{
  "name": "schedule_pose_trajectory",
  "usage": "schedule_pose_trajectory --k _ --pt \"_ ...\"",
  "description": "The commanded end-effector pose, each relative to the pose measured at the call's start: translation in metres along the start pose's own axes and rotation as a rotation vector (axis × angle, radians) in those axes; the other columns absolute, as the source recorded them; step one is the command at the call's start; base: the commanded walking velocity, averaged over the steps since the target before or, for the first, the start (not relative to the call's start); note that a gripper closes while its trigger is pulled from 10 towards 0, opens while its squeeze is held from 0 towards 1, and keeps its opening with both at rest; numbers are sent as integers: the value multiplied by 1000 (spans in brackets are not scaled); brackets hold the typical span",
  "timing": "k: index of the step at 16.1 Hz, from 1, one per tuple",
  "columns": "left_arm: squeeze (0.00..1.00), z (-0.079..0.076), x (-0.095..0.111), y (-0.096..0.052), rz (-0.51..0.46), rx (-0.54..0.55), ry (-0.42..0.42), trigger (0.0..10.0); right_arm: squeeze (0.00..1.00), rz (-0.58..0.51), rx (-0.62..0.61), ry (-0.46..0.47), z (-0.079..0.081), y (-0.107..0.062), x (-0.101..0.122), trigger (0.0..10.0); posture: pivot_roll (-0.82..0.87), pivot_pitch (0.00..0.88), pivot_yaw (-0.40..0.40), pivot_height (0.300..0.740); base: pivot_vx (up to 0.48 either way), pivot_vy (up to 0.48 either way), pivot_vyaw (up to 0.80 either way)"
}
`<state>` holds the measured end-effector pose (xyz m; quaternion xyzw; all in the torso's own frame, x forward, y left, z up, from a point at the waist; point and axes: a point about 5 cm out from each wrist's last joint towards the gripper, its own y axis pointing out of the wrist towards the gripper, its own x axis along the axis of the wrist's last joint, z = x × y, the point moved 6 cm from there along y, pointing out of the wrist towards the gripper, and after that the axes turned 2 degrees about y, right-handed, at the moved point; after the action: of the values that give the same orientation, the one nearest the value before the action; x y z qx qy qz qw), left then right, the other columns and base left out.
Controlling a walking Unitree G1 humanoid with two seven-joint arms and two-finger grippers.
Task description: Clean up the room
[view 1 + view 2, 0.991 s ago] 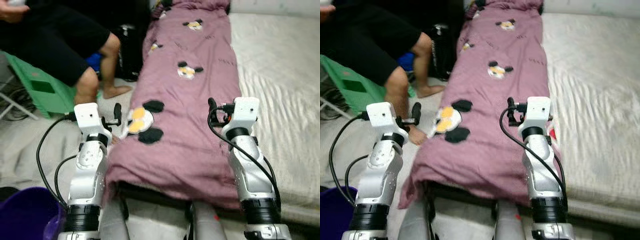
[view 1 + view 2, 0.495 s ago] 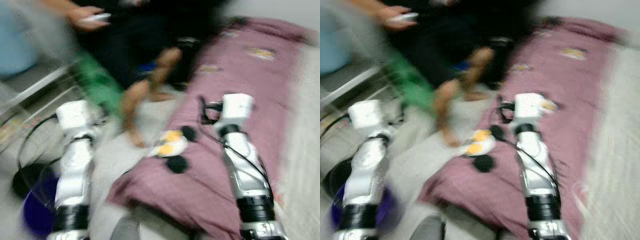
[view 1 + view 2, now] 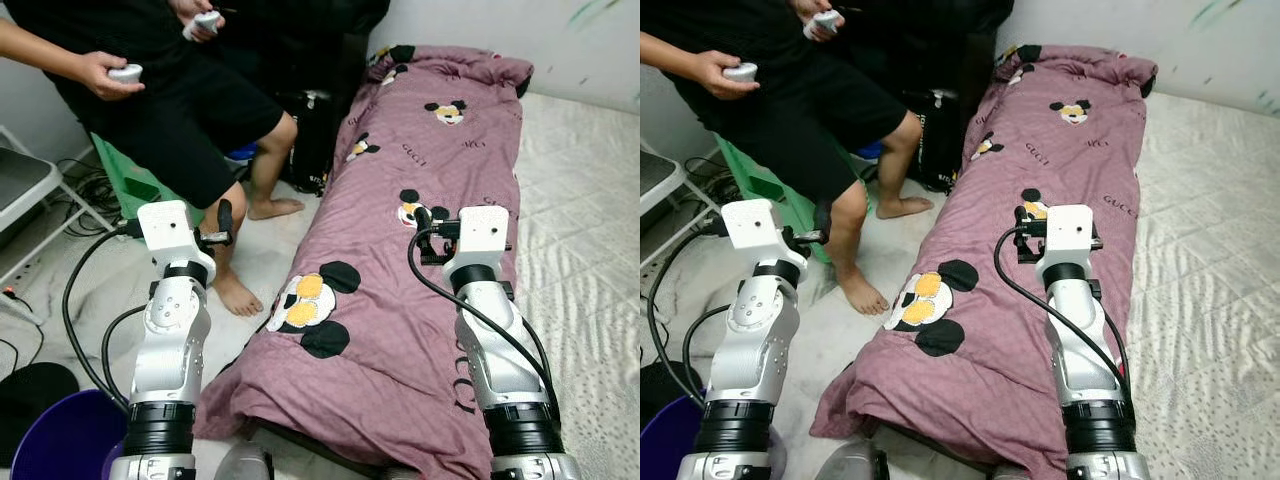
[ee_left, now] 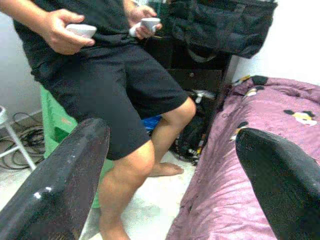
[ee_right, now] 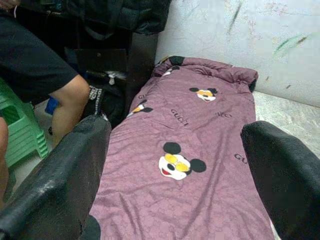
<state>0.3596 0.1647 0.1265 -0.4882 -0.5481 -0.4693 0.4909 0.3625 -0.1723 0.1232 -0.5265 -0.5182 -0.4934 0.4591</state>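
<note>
Pre-grasp at bed foot: both arms raised, nothing held.

Near: purple bucket (image 3: 55, 440) was seen on the floor by the robot's L side. L gripper (image 4: 165, 170) was held up over the floor strip beside the bed, fingers spread wide, empty; R gripper (image 5: 175, 175) was raised above the quilt, fingers likewise apart, empty. Mid: mauve cartoon-print quilt (image 3: 400, 300) lay folded lengthwise along the L edge of the bare mattress (image 3: 590, 220), near end drooping off the bed foot. Far: seated person (image 3: 180, 110) w/ a controller in each hand, on a green stool (image 3: 135, 185), black bag (image 3: 310, 140) next to the bed. Step judged: approach/alignment, no pick begun. Next move prob. needs both grippers lowered to the quilt's near edge, clear of the person's foot.
</note>
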Motion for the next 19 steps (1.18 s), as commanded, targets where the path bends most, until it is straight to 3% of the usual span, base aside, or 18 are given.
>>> schedule_pose_trajectory --k 1,7,8,16,19 --pt "0 -3 0 0 -3 -14 4 10000 0 8 -6 15 -3 -1 -2 10000 -92 0 35 740 0 0 0" --pt "0 -7 -3 -1 8 -22 -6 10000 0 7 -16 27 -6 2 -3 10000 -94 0 33 740 0 0 -667" --pt "0 -9 -3 -1 8 -29 -9 10000 0 -3 -7 -26 -4 2 0 10000 -94 0 34 740 0 0 0" --pt "0 -15 -10 -2 45 -48 -16 10000 0 24 -23 16 -6 4 -6 10000 -92 0 34 740 0 0 0" --pt "0 -20 -8 -2 35 -77 -9 10000 0 27 -26 23 -6 4 -7 10000 -93 0 34 740 0 0 -694"
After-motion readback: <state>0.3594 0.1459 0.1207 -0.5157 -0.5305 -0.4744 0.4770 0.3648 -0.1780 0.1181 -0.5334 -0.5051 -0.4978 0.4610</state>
